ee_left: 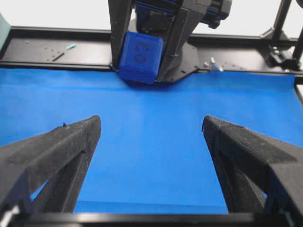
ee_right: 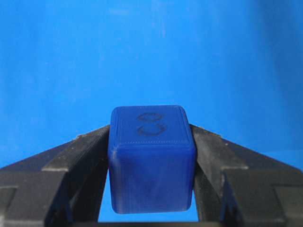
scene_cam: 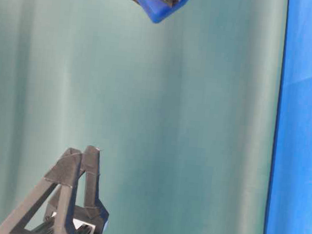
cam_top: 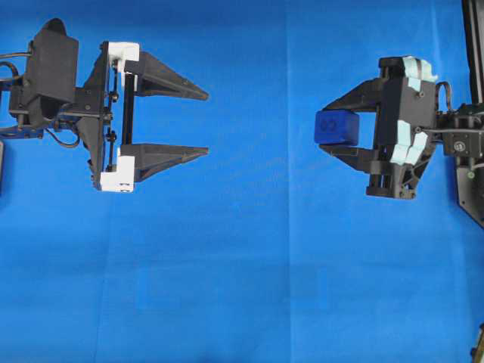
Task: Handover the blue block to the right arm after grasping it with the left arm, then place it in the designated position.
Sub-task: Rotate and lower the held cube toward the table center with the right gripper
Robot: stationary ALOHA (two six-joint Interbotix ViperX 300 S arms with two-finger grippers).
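The blue block [cam_top: 337, 128] is a small dark-blue cube with two ring marks on one face. It is clamped between the fingers of my right gripper [cam_top: 327, 127], held above the blue cloth at the right of the overhead view. It fills the right wrist view [ee_right: 151, 158], with a finger [ee_right: 85, 156] pressed on each side. It also shows in the left wrist view [ee_left: 140, 57] and the table-level view [scene_cam: 159, 1]. My left gripper [cam_top: 207, 123], with white brackets, is wide open and empty at the left, well apart from the block. Its fingertips [ee_left: 90, 125] frame bare cloth.
The bright blue cloth [cam_top: 249, 287] covers the table. A black frame rail [ee_left: 47, 52] runs along the cloth's far edge in the left wrist view, with small loose bits on it. The right arm's base [cam_top: 469, 159] stands at the right edge.
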